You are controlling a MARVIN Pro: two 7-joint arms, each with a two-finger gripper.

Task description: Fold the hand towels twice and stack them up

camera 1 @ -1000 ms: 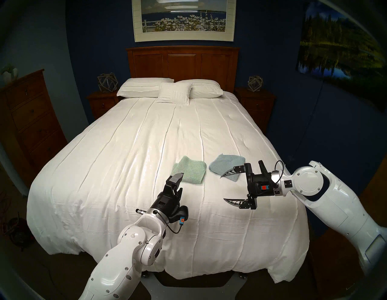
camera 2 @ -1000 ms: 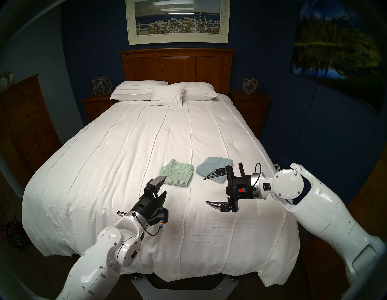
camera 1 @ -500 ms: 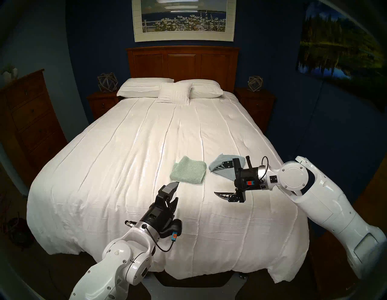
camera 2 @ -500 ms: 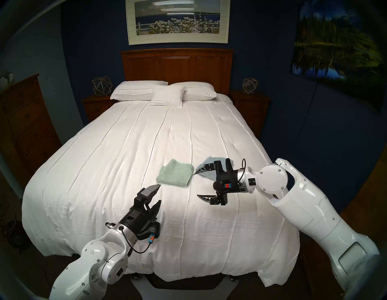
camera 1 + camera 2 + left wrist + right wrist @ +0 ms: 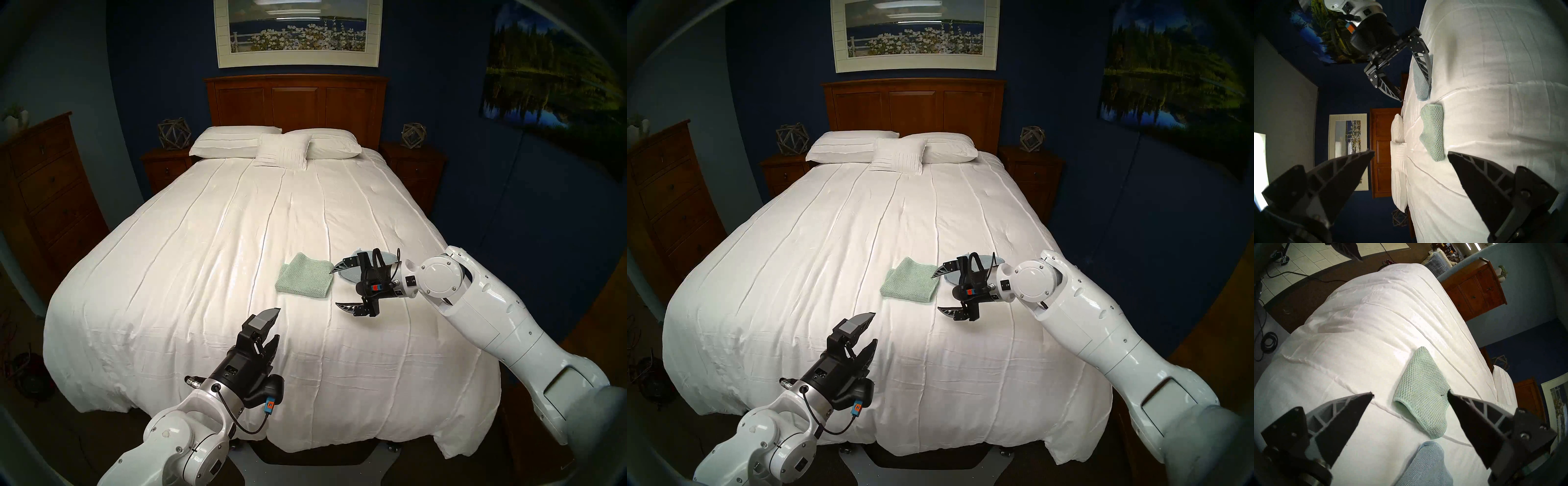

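Jaws spread and empty, the right gripper (image 5: pixel 334 287) hovers over the folded plush light-blue microfibre towel (image 5: pixel 1421 81), seemingly not touching, just beside the folded waffle-weave mint-green towel (image 5: pixel 304 280), while the left gripper (image 5: pixel 276 322) hangs agape nearer.

Left end effector (image 5: pixel 275 322) open, empty, level, over bed's near edge. Right end effector (image 5: pixel 334 288) open, empty, tilted down.

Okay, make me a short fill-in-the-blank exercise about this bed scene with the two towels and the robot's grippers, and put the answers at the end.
1. The green towel has a ____ weave.
2. Both towels lie on a white ____.
3. The right gripper has its jaws ____ and holds nothing.
4. The towel partly hidden behind the right gripper is light ____ in colour.

Missing words: waffle; bedspread; open; blue
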